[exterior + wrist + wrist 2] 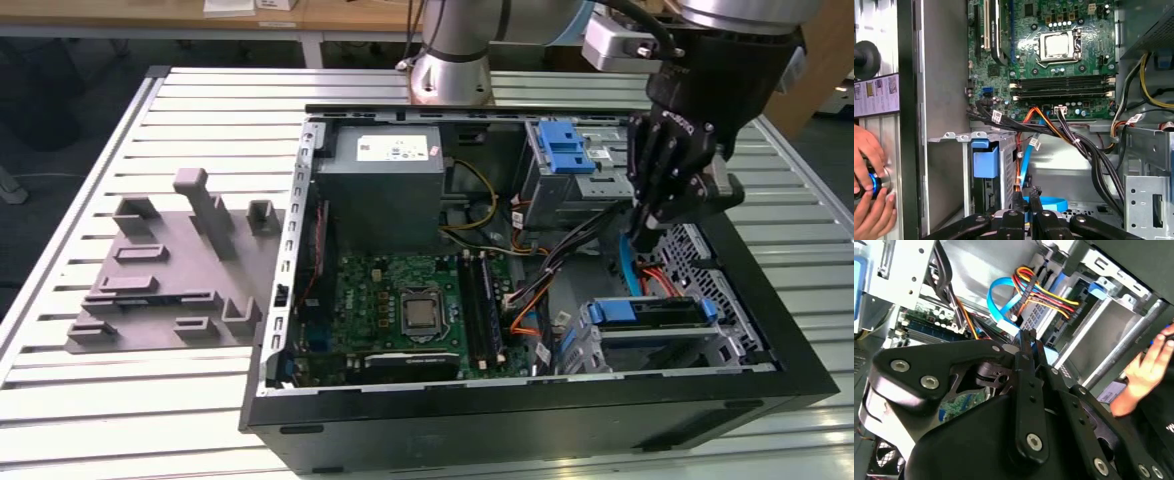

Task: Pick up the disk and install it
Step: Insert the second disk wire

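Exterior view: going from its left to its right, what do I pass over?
Grey fixture block → power-supply box → motherboard → blue-latched drive cage → gripper, hanging inside the open computer case.

The slatted silver metal counter (160, 420) looks smooth and dully shiny. The black computer case (534, 425) has a matt finish. The grey moulded plastic fixture (167, 270) is matt. The black gripper (1026, 192) appears satin metal with bright rivets.
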Motion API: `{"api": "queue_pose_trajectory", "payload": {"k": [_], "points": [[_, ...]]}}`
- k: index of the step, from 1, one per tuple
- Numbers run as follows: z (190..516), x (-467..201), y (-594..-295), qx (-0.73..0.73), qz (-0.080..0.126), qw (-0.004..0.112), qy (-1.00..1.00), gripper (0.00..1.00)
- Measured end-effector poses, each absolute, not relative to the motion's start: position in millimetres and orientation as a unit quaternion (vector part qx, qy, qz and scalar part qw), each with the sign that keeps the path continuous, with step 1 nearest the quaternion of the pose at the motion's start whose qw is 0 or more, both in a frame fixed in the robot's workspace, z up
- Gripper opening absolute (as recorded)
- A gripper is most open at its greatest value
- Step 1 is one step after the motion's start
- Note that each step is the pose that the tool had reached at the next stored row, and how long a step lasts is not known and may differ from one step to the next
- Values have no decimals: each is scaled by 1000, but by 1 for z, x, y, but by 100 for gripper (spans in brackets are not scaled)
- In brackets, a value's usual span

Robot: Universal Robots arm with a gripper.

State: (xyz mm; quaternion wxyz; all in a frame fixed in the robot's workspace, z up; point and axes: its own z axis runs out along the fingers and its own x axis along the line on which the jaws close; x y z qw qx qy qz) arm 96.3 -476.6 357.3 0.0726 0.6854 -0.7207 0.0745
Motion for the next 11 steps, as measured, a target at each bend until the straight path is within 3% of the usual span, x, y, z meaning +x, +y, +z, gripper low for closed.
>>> {"api": "queue_pose_trajectory", "payload": {"k": [4, 11], "points": [[355, 96, -479, 687, 59, 58, -722, 16], [348, 96, -498, 687, 51, 50, -723, 16]]}}
